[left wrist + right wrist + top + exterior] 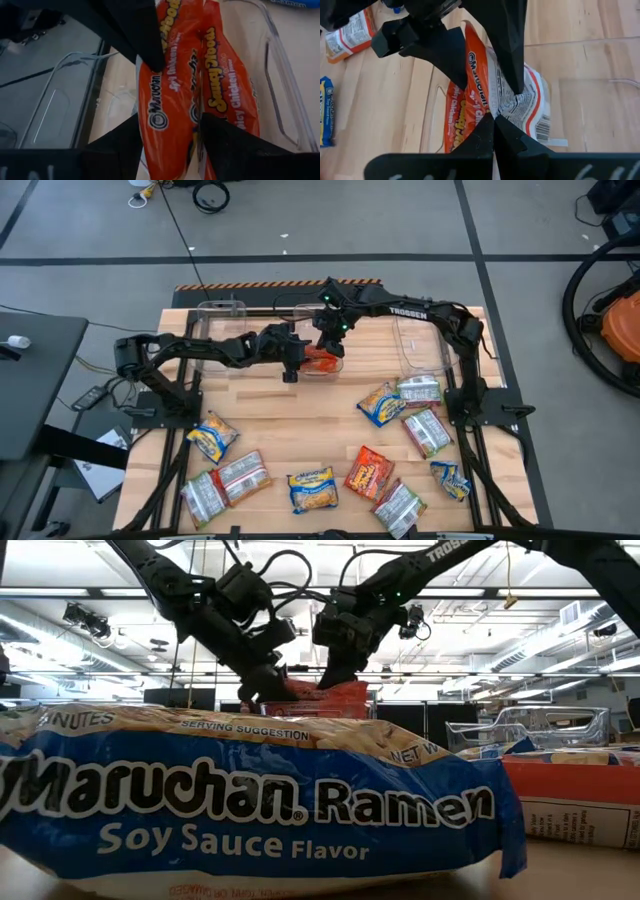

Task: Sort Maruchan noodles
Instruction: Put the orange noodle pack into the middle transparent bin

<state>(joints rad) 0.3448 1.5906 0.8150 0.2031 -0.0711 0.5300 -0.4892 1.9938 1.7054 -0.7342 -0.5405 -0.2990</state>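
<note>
Both grippers meet over a clear bin [322,370] at the table's far middle. An orange-red Maruchan packet [170,105] stands on edge between them, above a second orange-red packet [227,85] lying in that bin. My left gripper [171,142] comes in from the left and is closing around the upright packet. My right gripper [493,131] reaches in from the far right and is shut on the same packet. Several more packets lie flat on the near half: yellow-and-blue [212,438], silvery-white [427,430] and one orange-red [369,472]. My left gripper is closing around the upright orange-red packet across its middle [172,127], one finger on the printed front's side and one on the back's. The fingers slant down from the table's left. The packet stands on edge above the bin. My right gripper is shut on the same packet's edge [492,112], where the orange front meets the white barcode back [530,110]. It comes from above on the far right, pointing down. Its finger [145,45] shows against the packet in the left wrist view.
Two more clear bins stand at the far edge, one to the left [215,330] and one to the right [420,345]. A yellow-and-blue soy sauce packet [250,810] lies right before the low camera and hides most of the table. Bare wood shows at the table's centre [300,415].
</note>
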